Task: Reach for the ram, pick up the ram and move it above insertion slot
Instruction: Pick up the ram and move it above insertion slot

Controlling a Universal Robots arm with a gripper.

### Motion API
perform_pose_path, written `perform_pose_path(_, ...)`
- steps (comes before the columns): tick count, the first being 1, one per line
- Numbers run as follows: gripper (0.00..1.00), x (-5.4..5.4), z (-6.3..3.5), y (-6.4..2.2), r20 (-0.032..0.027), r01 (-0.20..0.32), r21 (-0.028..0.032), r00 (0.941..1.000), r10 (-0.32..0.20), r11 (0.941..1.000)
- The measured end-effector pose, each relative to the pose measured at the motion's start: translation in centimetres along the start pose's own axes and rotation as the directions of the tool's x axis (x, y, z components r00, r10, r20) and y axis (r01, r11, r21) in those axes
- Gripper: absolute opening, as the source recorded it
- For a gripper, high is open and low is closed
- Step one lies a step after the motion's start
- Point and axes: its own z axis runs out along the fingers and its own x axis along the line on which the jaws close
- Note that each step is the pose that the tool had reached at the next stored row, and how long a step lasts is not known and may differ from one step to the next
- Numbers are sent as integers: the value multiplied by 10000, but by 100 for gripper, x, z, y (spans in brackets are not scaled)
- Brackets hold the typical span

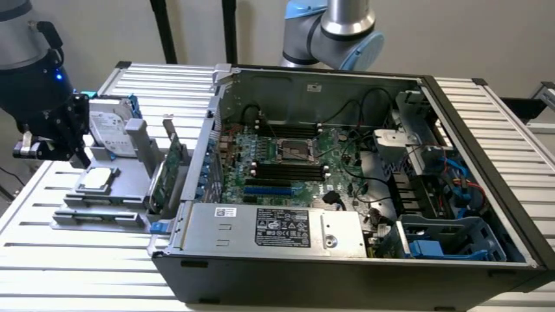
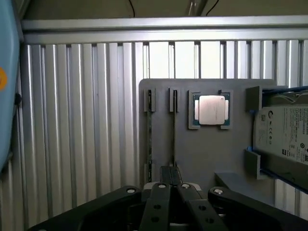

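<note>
- One ribbed silver aluminium table point(image 1: 485, 110), bearing everything listed below.
- One open black and grey desktop computer case point(image 1: 347, 260), with a green motherboard point(image 1: 260, 188) inside. It takes up the exterior view's middle and right.
- One flat grey fixture plate point(image 2: 202, 154), on the table at 9 o'clock of the computer case in the exterior view.
- One black two-finger gripper point(image 2: 171, 169), tips pressed together with nothing between them. In the exterior view it hangs at about 10 o'clock of the fixture plate, and I judge it clear of the plate.
- One silver, label-faced hard drive point(image 2: 284, 130), at the plate's end away from the sticks.
- One insertion slot point(image 1: 286, 170), a long narrow black plastic socket on the motherboard. It lies about 3 o'clock from the plate, with its long axis running 9 to 3.
- One ram point(image 2: 173, 130), a long thin circuit-board stick seen edge-on, standing in grey end holders.
  - It sits between a second stick point(image 2: 149, 130) and the processor.
  - In the exterior view it lies between 4 and 5 o'clock from the gripper.
  - Its long axis runs straight away from the fingertips, so I judge the jaws would close across its thin faces.
- One square silver-lidded processor point(image 2: 210, 109), in a grey frame on the plate.
</note>
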Motion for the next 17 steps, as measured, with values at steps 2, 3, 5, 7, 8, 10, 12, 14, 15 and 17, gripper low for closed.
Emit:
perform_pose_path(2, 11, 0, 0, 2, -2, 42, 1, 10000, -42, 10000)
perform_pose_path(3, 11, 0, 0, 2, -2, 42, 1, 10000, -42, 10000)
perform_pose_path(5, 11, 0, 1, 2, -2, 42, 2, 10000, -42, 10000)
perform_pose_path(7, 12, 0, 2, 2, -1, 42, 2, 10000, -42, 10000)
perform_pose_path(8, 18, 0, 1, 2, -1, 42, 2, 10000, -42, 10000)
perform_pose_path(10, 24, 0, 1, 2, -1, 42, 2, 10000, -42, 10000)
perform_pose_path(12, 36, 0, 1, 2, -1, 42, 2, 10000, -42, 10000)
perform_pose_path(14, 42, 0, 4, 2, -1, 43, 2, 10000, -43, 10000)
perform_pose_path(15, 42, 0, 13, 2, 2, 42, 6, 10000, -42, 10000)
perform_pose_path(17, 42, 1, 45, 3, -2, 44, 2, 10000, -44, 10000)
